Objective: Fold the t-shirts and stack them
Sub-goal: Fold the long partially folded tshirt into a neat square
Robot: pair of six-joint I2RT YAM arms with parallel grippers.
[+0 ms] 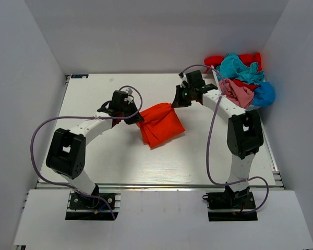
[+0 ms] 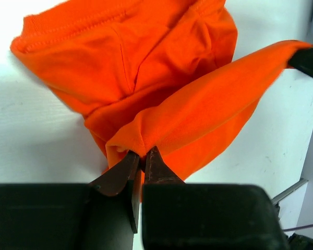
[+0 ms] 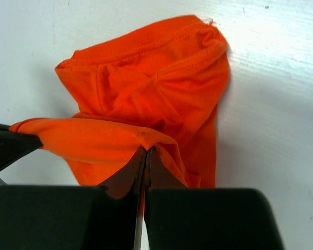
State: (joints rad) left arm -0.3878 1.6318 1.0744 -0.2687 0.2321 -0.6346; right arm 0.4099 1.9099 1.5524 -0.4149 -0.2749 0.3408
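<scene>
Left claw (image 2: 141,156) and right claw (image 3: 146,151) both clenched on orange shirt (image 1: 159,125), stretched between them, looks mid-fold; pile of other shirts (image 1: 242,80) unfolded, nothing stacked yet.

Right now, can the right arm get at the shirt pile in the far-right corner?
Probably not yet: the right gripper is shut on the orange shirt. The pile lies close by, unblocked.

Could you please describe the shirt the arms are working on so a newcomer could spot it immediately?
Start at the white table; near its middle, the left gripper and right gripper each pinch an edge of the orange shirt. Unlike the other shirts, heaped at the far right corner, it is alone and bright orange.
</scene>
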